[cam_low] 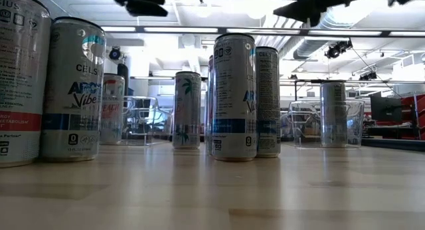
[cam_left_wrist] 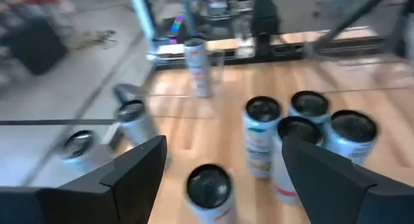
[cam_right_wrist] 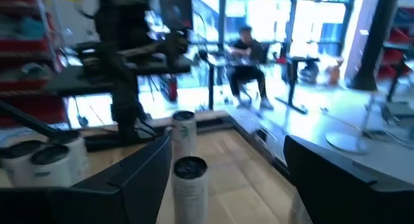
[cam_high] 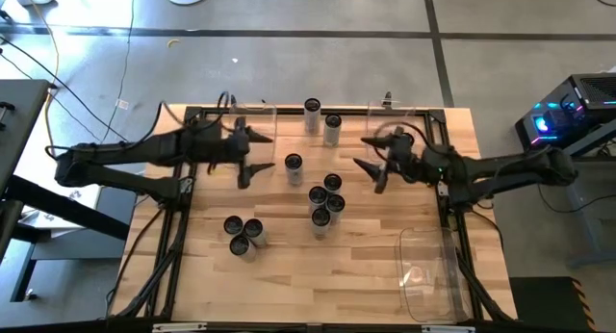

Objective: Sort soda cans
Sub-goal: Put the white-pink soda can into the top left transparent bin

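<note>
Several soda cans stand upright on the wooden table: a pair at the far edge, a single can, a middle cluster and three near the left. My left gripper hovers open above the table, just left of the single can, pointing toward the cluster. My right gripper hovers open right of the cluster, pointing toward the table's left. In its wrist view, the far pair of cans stands ahead. Neither gripper holds anything.
A clear plastic bin lies near the right front corner. Two more clear bins stand at the far edge. Black frame rails run along the table's sides. A person sits in the room beyond.
</note>
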`<state>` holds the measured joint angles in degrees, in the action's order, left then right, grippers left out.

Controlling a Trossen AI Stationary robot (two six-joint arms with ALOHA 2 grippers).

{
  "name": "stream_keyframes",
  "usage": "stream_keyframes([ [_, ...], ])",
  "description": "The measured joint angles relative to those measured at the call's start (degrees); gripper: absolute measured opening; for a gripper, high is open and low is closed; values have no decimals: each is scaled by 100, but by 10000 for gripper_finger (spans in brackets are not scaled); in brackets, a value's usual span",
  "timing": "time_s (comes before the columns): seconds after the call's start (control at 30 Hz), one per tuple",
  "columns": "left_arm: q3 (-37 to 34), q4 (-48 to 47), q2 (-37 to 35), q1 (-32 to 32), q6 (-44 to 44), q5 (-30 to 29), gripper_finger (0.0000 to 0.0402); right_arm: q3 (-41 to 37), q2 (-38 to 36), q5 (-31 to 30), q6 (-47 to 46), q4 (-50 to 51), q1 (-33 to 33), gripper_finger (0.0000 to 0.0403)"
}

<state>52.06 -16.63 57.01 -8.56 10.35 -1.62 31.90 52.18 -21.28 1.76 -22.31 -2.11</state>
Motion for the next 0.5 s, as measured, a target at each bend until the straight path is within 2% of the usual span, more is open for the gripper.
stream_keyframes([
  [0.07, 65, 0, 247, -139, -1, 441, 311, -312, -12, 0, -26, -400, -130, 293],
  [0.13, 82, 8, 507, -249, 57, 607, 319, -558, -1, 7, -156, -563, -210, 293],
  [0.33, 82, -16, 1238, -563, 150, 557, 355, -747, 24, 2, -578, -609, -322, 293],
  [0.5, 82, -23, 1626, -671, 270, 540, 360, -747, 29, -1, -457, -622, -310, 293],
])
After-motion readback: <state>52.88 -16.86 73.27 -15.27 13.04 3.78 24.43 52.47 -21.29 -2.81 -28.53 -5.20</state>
